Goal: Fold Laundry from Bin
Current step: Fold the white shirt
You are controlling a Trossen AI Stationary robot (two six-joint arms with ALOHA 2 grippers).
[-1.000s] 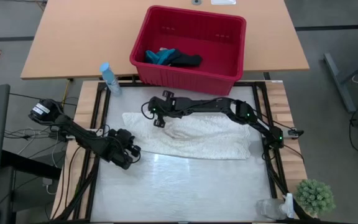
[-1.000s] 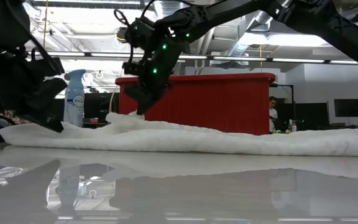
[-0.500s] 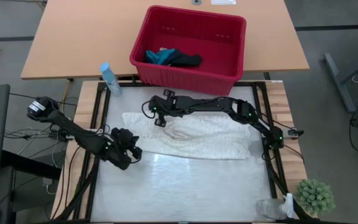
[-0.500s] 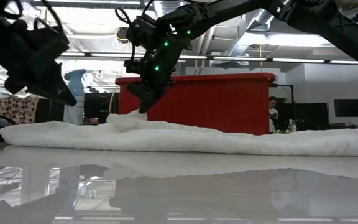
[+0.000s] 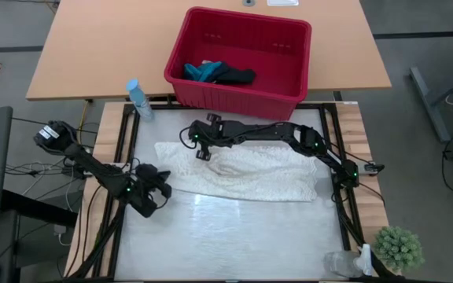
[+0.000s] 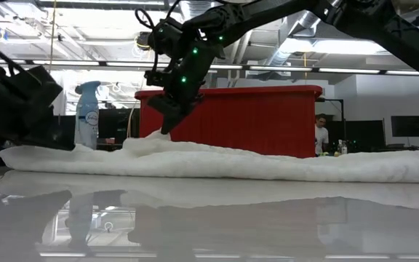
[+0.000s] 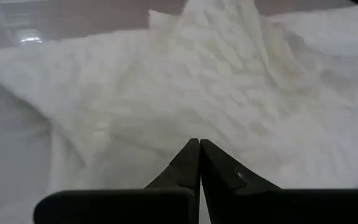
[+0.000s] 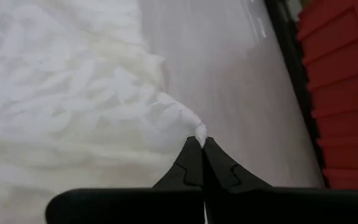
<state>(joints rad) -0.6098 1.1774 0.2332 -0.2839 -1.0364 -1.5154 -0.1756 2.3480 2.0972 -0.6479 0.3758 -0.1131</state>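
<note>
White laundry (image 5: 242, 173) spread flat — right gripper (image 8: 199, 142) pinches its edge.

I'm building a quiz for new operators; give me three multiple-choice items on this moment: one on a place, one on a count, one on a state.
1. Where does the white cloth lie?
A. In the bin
B. Spread on the table in front of the bin
C. On the floor

2. How many cloth items show in the bin?
A. None
B. Two
C. Five

3. How is the right claw?
A. Shut on a pinch of the white cloth
B. Wide open above the bin
C. Shut on the spray bottle

Answers:
1. B: the high view shows it spread flat below the bin.
2. B: a teal cloth and a dark cloth lie inside.
3. A: the right wrist view shows its tips together with a bit of cloth at them.
</note>
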